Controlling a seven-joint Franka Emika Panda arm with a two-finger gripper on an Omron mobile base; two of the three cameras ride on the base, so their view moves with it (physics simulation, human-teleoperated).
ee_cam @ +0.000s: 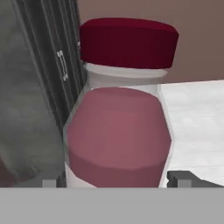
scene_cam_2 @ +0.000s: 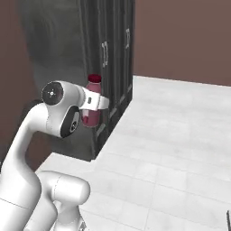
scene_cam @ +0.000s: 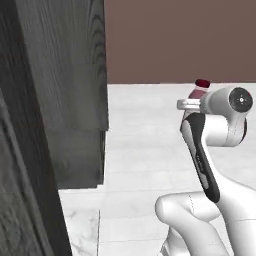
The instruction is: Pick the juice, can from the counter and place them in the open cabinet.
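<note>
Juice (ee_cam: 119,131) stood upright between the two tips of my end effector (ee_cam: 118,179), its long axis vertical and its dark red cap uppermost. My jaws stood wide, one tip at each flank of the maroon body; I judged them closed on the bottle, which hung clear of any counter in both base views. Seen from the right base camera, the juice (scene_cam_2: 92,106) was just beside the dark grey cabinet front (scene_cam_2: 113,54). From the left base camera, its cap (scene_cam: 202,83) rose above my wrist, well apart from the grey wood-grain panel (scene_cam: 60,75) to the left. I judged that the coming move turned on carrying the bottle, still upright, toward the open cabinet.
</note>
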